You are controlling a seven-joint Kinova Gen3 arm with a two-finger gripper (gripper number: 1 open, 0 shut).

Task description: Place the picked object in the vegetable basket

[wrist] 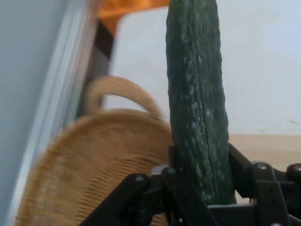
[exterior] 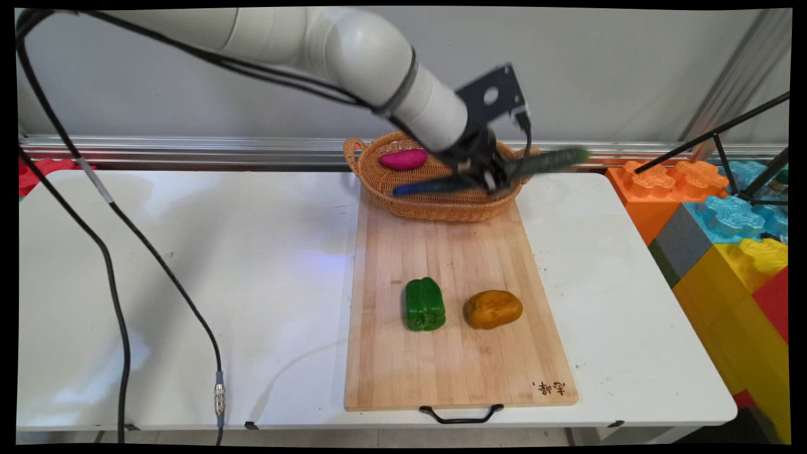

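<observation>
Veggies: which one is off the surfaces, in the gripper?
The cucumber: long, dark green, clamped in the gripper above the basket. The green pepper and the brown potato lie on the cutting board.

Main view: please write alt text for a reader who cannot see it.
A black gripper holds a cucumber above a wicker basket containing a purple sweet potato. In front, a green pepper and a brown potato lie on a cutting board.

The white arm reaches in from the upper left and slopes down to the right, black cables hanging from it. Its black hand (exterior: 490,171) is tilted, with the two fingers (wrist: 237,162) closed on a cucumber (wrist: 197,94) held between them.
</observation>
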